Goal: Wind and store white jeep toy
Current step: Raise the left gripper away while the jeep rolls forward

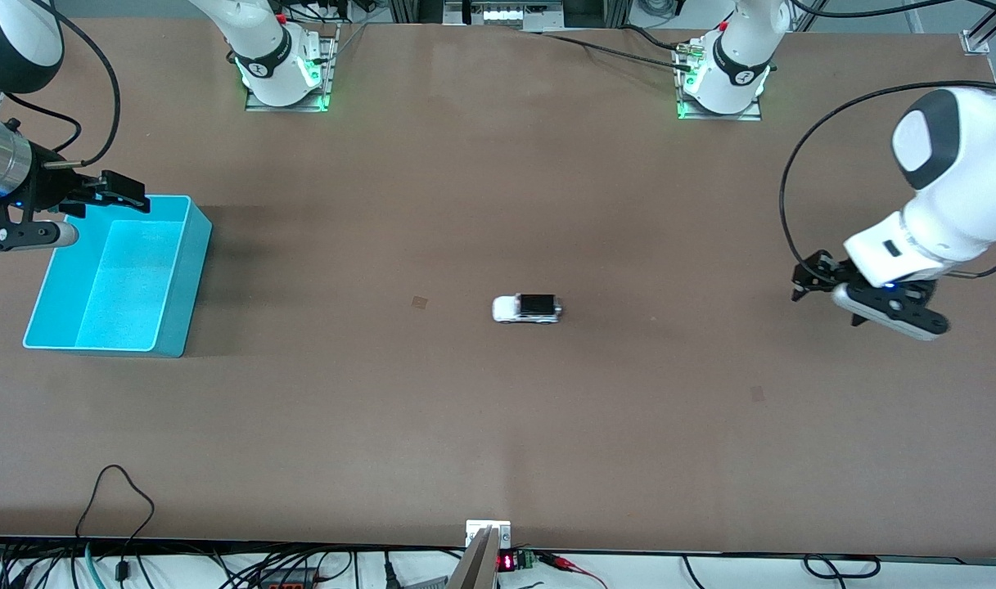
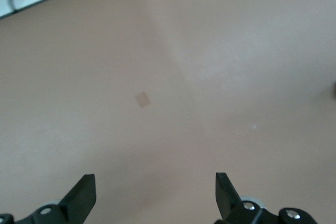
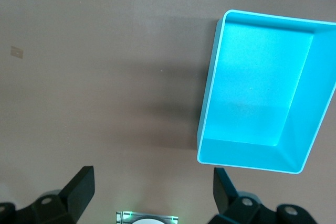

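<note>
The white jeep toy point(image 1: 527, 307) stands on its wheels near the middle of the brown table, black roof panel up. It is out of the right wrist view, and only its dark end shows at the right edge of the left one. The empty turquoise bin point(image 1: 117, 274) sits at the right arm's end of the table and also shows in the right wrist view point(image 3: 207, 103). My right gripper point(image 1: 113, 200) hangs open and empty over bare table near the bin's edge that lies farthest from the front camera, as the right wrist view point(image 3: 152, 187) shows. My left gripper point(image 1: 826, 309) hangs open and empty over bare table at the left arm's end, as the left wrist view point(image 2: 154, 195) shows.
Small tan patches mark the table beside the jeep point(image 1: 419, 303) and nearer the front camera at the left arm's end point(image 1: 757, 394). The arm bases point(image 1: 283, 74) point(image 1: 720, 82) stand along the table's edge farthest from the camera. Cables point(image 1: 121, 491) lie at the near edge.
</note>
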Controlling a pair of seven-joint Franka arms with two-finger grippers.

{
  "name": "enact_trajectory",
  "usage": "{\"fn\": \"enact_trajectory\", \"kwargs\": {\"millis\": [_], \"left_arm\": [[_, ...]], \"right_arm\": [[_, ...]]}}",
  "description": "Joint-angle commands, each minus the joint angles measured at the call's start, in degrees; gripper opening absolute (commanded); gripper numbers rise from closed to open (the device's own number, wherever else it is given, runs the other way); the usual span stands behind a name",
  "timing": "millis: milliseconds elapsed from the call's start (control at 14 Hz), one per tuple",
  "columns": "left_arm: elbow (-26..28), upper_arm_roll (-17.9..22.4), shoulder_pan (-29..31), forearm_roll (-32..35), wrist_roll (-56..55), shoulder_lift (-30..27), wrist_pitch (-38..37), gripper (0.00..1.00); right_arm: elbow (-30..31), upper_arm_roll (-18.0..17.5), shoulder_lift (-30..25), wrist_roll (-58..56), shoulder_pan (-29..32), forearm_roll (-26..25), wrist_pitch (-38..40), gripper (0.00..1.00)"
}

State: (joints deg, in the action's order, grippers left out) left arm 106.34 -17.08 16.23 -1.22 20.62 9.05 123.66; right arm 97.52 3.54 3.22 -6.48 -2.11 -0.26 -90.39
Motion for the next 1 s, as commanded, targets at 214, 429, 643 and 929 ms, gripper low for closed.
{"fn": "enact_trajectory", "kwargs": {"millis": [214,429,643,929], "left_arm": [[-6.2,9.1,-6.2,-1.0,-11.5,-1.3,-6.9,1.0],[-10.7,10.7,-7.3,-1.0,-14.7,-1.4,-13.5,1.0],[-12.4,13.4,-10.9,-0.8,-18.5,-1.6,-17.5,1.0],[-12.7,12.1,-11.0,-0.5,-20.3,-2.6,-17.8,1.0]], "right_arm": [[-0.6,-0.3,0.4,-0.1,0.1,0.2,1.5,1.0],[-0.6,-0.4,0.6,-0.3,0.0,0.2,1.6,1.0],[-0.6,-0.5,0.7,-0.2,0.0,0.2,2.0,1.0],[-0.6,-0.5,0.9,-0.2,0.0,0.2,2.6,1.0]]}}
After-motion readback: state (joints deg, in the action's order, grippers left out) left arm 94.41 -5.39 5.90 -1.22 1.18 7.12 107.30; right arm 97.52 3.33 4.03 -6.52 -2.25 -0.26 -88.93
